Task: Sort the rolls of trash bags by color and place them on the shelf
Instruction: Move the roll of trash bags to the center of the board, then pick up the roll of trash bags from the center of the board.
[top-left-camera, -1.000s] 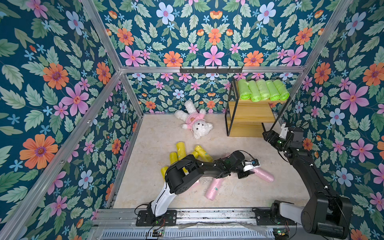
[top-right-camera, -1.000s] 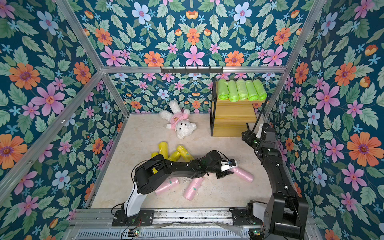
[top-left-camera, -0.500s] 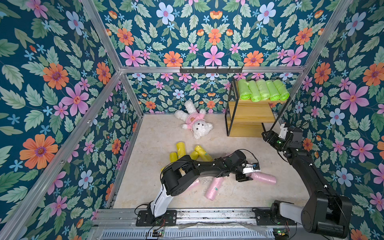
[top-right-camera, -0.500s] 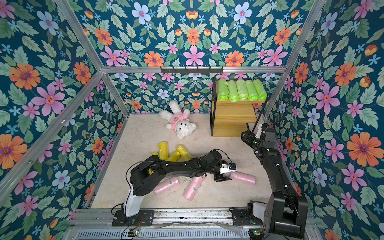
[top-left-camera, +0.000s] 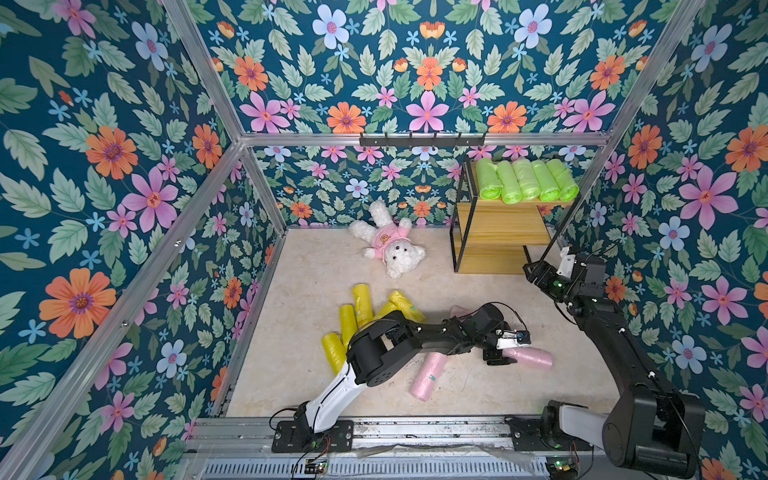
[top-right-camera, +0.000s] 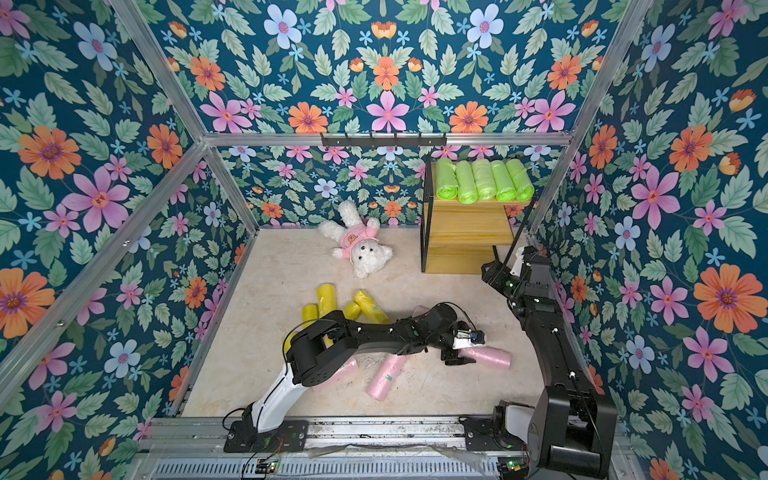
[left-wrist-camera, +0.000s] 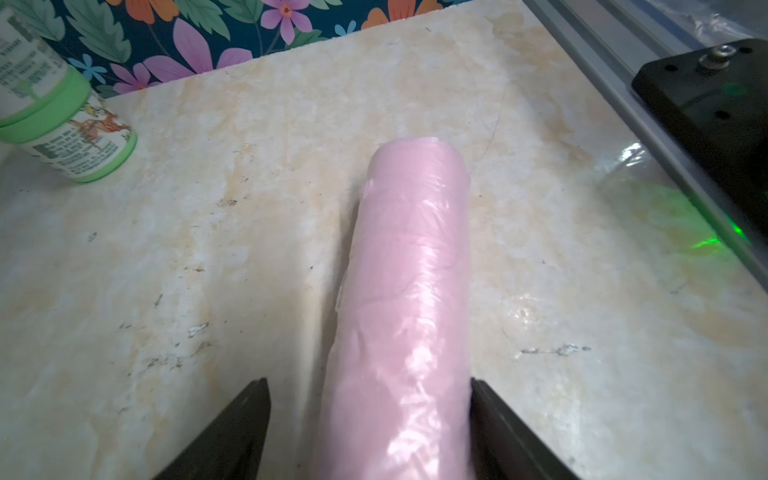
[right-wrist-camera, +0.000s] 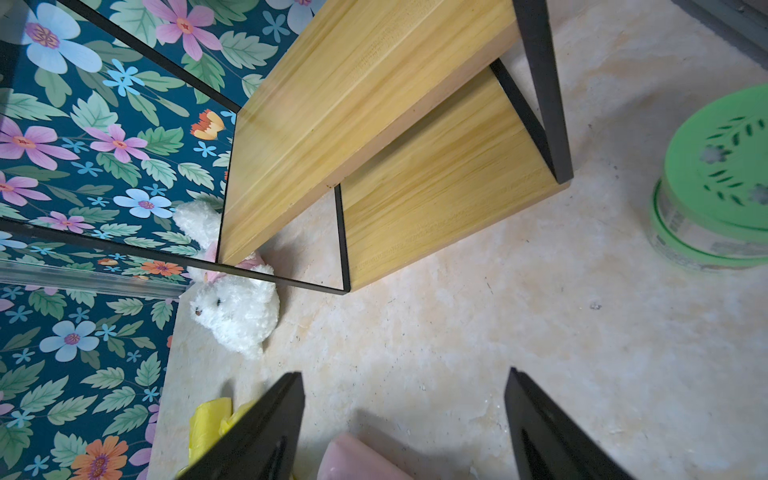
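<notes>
Left arm (top-left-camera: 415, 332) outstretched, jaws astride pink roll (top-left-camera: 530, 358)

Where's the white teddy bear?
In both top views, the teddy bear lies on the floor by the back wall, left of the shelf, behind the yellow rolls.

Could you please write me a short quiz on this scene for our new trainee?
1. True or false: five green rolls lie on the top board of the shelf.
2. The roll lying between the jaws of the left gripper is: A yellow, B pink, C green.
3. Fill in: the right gripper is ___ and holds nothing.
Key: 1 true; 2 B; 3 open.
</notes>
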